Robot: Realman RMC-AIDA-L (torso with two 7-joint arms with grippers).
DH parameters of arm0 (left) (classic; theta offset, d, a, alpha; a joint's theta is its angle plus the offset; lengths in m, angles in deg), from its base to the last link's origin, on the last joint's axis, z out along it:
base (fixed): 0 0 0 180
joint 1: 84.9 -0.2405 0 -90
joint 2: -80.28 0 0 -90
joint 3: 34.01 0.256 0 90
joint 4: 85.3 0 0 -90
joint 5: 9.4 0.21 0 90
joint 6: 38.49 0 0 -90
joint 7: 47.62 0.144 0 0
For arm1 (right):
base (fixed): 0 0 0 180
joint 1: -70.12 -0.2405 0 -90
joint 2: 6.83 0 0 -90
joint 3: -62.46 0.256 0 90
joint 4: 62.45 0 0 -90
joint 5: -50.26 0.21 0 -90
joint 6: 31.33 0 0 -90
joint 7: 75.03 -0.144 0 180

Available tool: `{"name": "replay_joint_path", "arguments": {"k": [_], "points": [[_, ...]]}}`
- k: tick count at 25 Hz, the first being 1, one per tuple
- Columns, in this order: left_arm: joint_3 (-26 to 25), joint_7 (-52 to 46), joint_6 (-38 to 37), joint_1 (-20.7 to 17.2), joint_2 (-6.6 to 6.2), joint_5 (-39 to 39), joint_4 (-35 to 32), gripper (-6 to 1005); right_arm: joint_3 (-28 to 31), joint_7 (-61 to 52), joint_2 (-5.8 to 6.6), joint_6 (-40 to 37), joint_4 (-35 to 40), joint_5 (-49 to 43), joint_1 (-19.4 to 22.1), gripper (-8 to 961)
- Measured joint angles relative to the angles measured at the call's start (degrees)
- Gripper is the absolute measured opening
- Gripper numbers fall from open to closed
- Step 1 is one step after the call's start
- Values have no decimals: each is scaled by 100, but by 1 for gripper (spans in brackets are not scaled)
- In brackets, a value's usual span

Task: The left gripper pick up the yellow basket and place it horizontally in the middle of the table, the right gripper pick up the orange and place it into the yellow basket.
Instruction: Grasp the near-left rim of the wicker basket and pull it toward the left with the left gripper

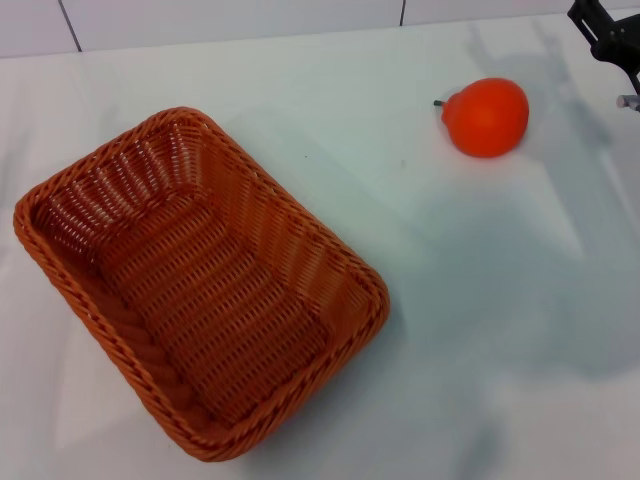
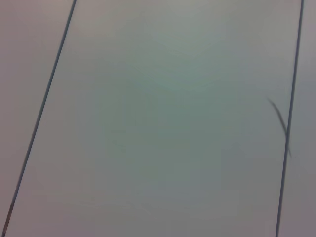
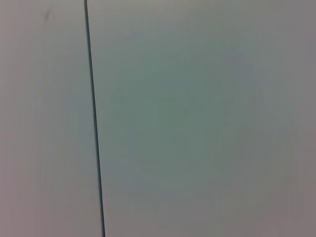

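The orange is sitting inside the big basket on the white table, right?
Not quite. The head view shows the orange sitting on the white table, apart from the basket, which holds nothing. The rest is right.

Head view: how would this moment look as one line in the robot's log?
brown basket: empty, diagonal, table's left | orange: on table, far right | right gripper: top-right corner, away from orange | left gripper: unseen

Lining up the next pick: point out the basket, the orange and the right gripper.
brown basket (image 1: 262,185): head view, far braided rim.
orange (image 1: 488,118): head view, middle of its skin.
right gripper (image 1: 608,35): head view, dark claw at the frame's corner.
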Motion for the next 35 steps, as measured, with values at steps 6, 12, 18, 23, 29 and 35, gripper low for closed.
{"name": "replay_joint_path", "arguments": {"k": [6,12,18,23,29,35], "points": [[0,0,10,17,-4,0,0,901,3,0,0,0,0,0,-2,940],[9,-58,54,39,-6,5,0,901,-6,0,0,0,0,0,-9,940],[458,-1748,144,36,-63,122,-480,902,-8,0,0,-1,0,-3,-12,940],[1616,-3970,225,45,-314,685,-1555,886,-16,0,0,-1,0,-22,-25,939],[2117,-5849,150,465,-713,2435,-2440,875,-31,0,0,-1,0,-39,-28,939],[2285,-7046,-121,1162,-983,4648,-3105,875,-58,0,0,8,-2,-43,-28,939]]}}
